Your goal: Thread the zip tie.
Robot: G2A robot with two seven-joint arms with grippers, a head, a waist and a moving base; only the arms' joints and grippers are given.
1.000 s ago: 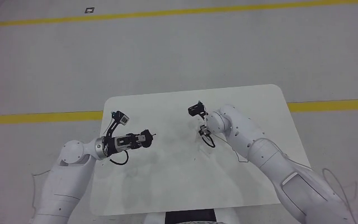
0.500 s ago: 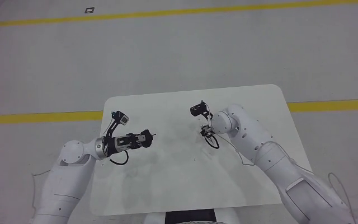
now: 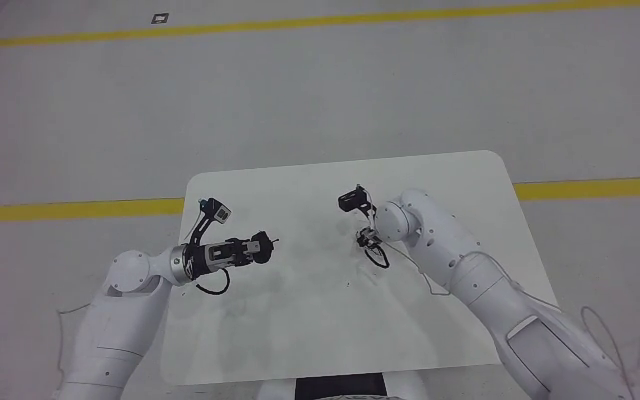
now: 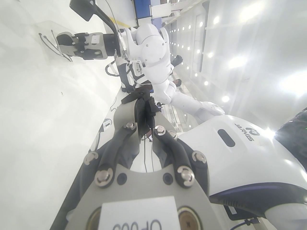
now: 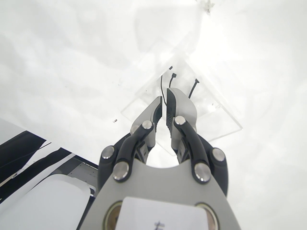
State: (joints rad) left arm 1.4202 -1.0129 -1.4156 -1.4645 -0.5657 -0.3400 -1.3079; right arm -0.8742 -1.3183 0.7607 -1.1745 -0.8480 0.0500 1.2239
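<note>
Hardly anything has moved since a second ago: my right arm's wrist drifts slightly right in the top view and comes back almost to where it was, and my left arm keeps its pose. The right gripper [image 3: 367, 238] sits just right of centre over the white desk [image 3: 300, 330]. In its own wrist view the right gripper [image 5: 164, 96] hangs over a clear plate [image 5: 215, 120] lying flat on the desk. Its jaws are drawn narrow, with the strap of one plate zip tie [image 5: 173, 75] running up between their tips. Another loose tie [image 5: 194, 86] lies on the plate just beside it, to the right. The left gripper [image 3: 265, 243] is left of centre in the top view, well apart from the right one and pointing toward it. In the left wrist view the left gripper [image 4: 145, 104] has its jaws closed on a black zip tie [image 4: 144, 94], held above the desk. The right gripper [image 4: 58, 46] and the plate [image 4: 45, 28] show at upper left.
</note>
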